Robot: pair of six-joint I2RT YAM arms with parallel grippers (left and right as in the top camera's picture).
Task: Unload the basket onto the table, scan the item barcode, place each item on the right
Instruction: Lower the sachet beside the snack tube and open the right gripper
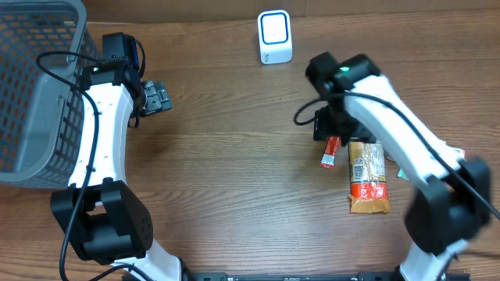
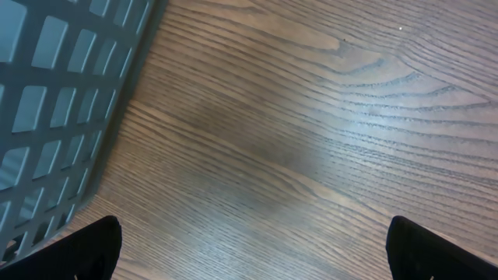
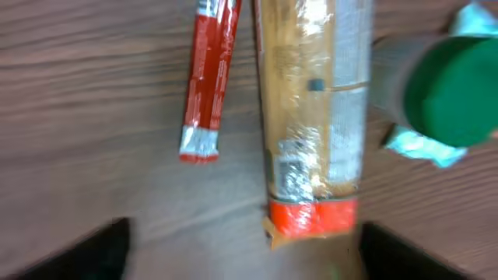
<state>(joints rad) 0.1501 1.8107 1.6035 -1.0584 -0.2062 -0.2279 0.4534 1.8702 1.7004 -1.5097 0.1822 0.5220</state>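
Overhead first: the left end effector [image 1: 158, 97] sits in the upper left of the frame, just right of the grey mesh basket [image 1: 31, 94], fingers apart with nothing between them. At top centre a white barcode scanner [image 1: 274, 37] stands on the wooden table [image 1: 234, 179]. Right of centre, the right end effector [image 1: 328, 131] hangs at the top end of a red stick packet [image 1: 330, 152], and a tan snack package [image 1: 368, 177] with a red band lies lengthwise just to the packet's right, both well apart from the scanner. On to the left wrist view: the basket wall [image 2: 54, 101] fills the upper left, bare wood grain [image 2: 311, 117] covers the rest, and the dark fingertips [image 2: 78, 253] sit in the two bottom corners, so this one is spread wide and holds nothing. Now the right wrist view, which is blurred: the red stick packet [image 3: 206, 78] is upper left of centre, the tan package [image 3: 315, 117] is at centre with its red band toward the bottom, a green round cap [image 3: 455, 89] is at the right edge above a scrap of teal wrapper [image 3: 424, 144], and the fingers [image 3: 85, 253] are far apart in the bottom corners, gripping nothing.
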